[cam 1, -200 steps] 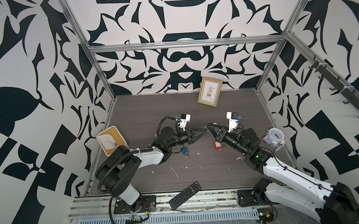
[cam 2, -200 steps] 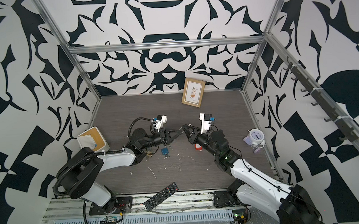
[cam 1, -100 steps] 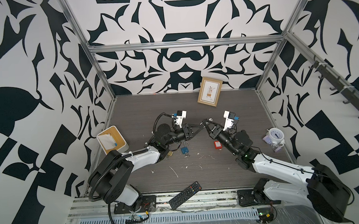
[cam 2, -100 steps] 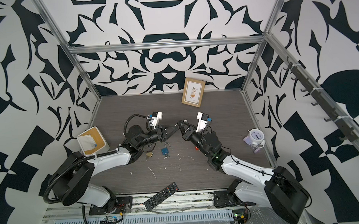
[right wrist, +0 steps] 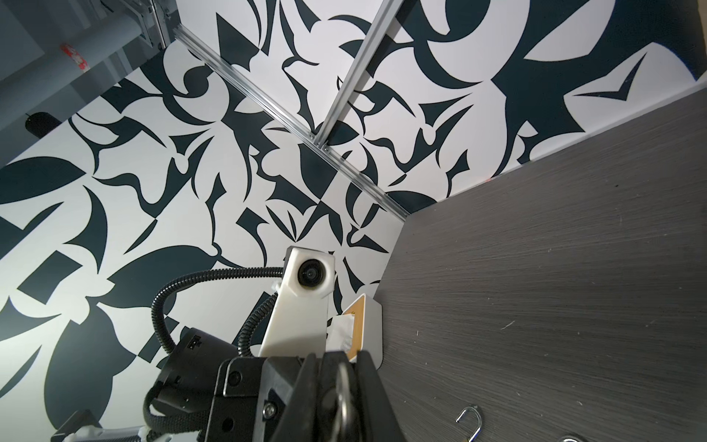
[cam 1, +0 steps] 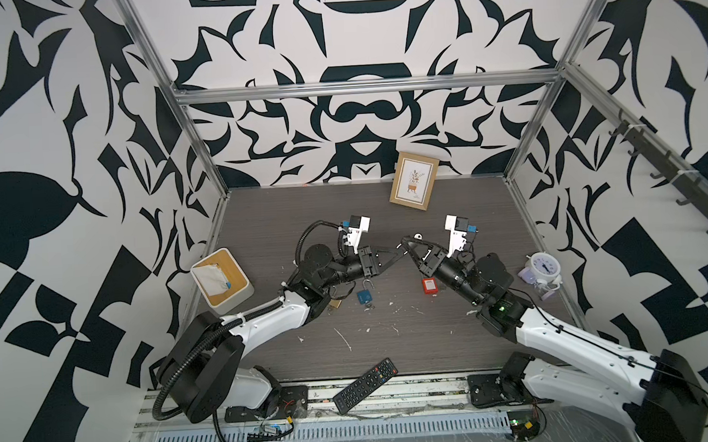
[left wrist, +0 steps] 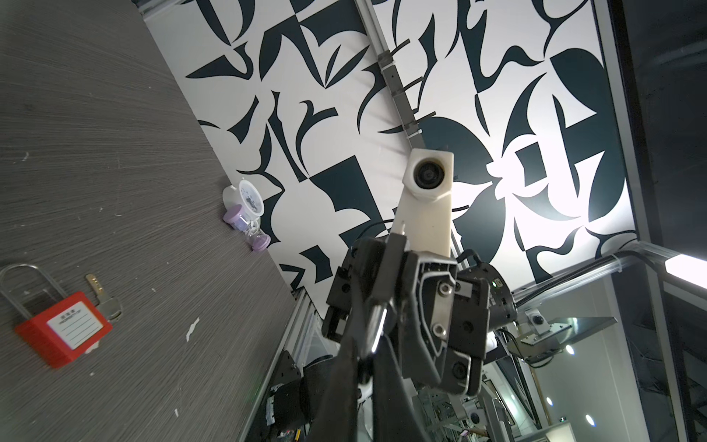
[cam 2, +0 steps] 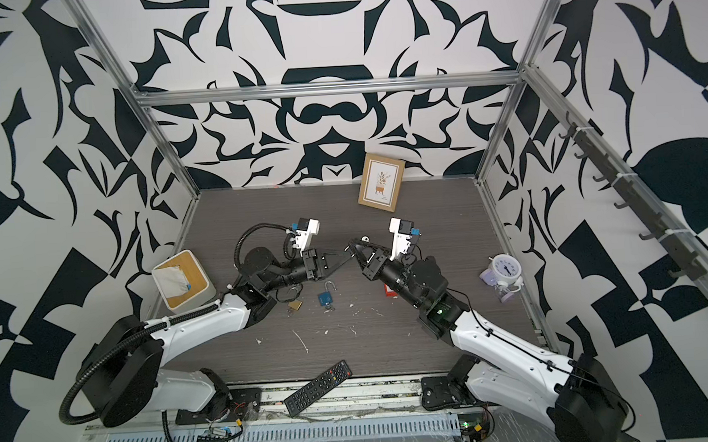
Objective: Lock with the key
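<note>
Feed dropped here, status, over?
Left pincer shut, right pincer shut on key, tip to tip midair. Blue padlock open on table. Nothing blocking.

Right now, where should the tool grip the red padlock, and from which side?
Probably best: grip the red padlock by its body, across the two side faces, coming from above. It lies flat on the table, label up, leaving those faces exposed. Mind the key close beside one.
</note>
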